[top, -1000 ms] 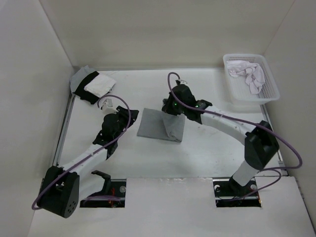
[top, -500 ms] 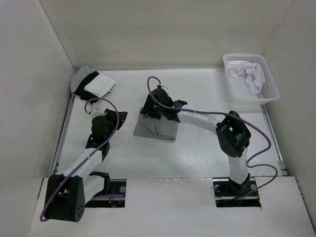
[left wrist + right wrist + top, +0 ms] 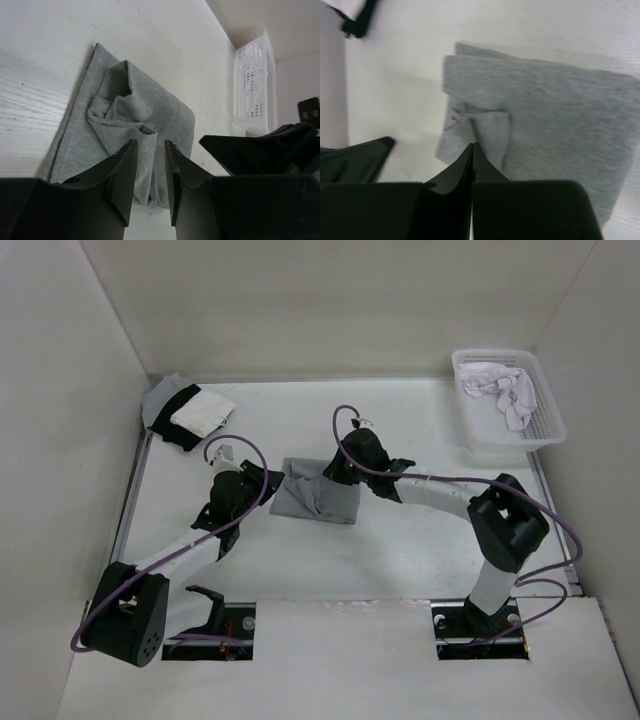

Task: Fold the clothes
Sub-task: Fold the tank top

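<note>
The clothes (image 3: 318, 502) are a grey tank top lying folded in a rough rectangle mid-table, with a rumpled flap on its left part. My left gripper (image 3: 266, 480) hovers at the cloth's left edge. In the left wrist view its jaws (image 3: 150, 149) stand apart with the grey fabric (image 3: 145, 107) and bare table showing between them, nothing held. My right gripper (image 3: 336, 474) is over the cloth's upper right part. Its fingers (image 3: 473, 146) are pressed together, empty, just above the grey cloth (image 3: 555, 110).
A white basket (image 3: 470, 425) with a whitish garment (image 3: 505, 390) stands at the back right, and it also shows in the left wrist view as a basket (image 3: 252, 80). A black, white and grey stack of clothes (image 3: 185, 412) lies back left. Walls enclose three sides.
The right gripper carried the raised flap leftward, let it go and shut again; the cloth now lies flatter. The left arm drew back, then returned to the cloth's left edge.
</note>
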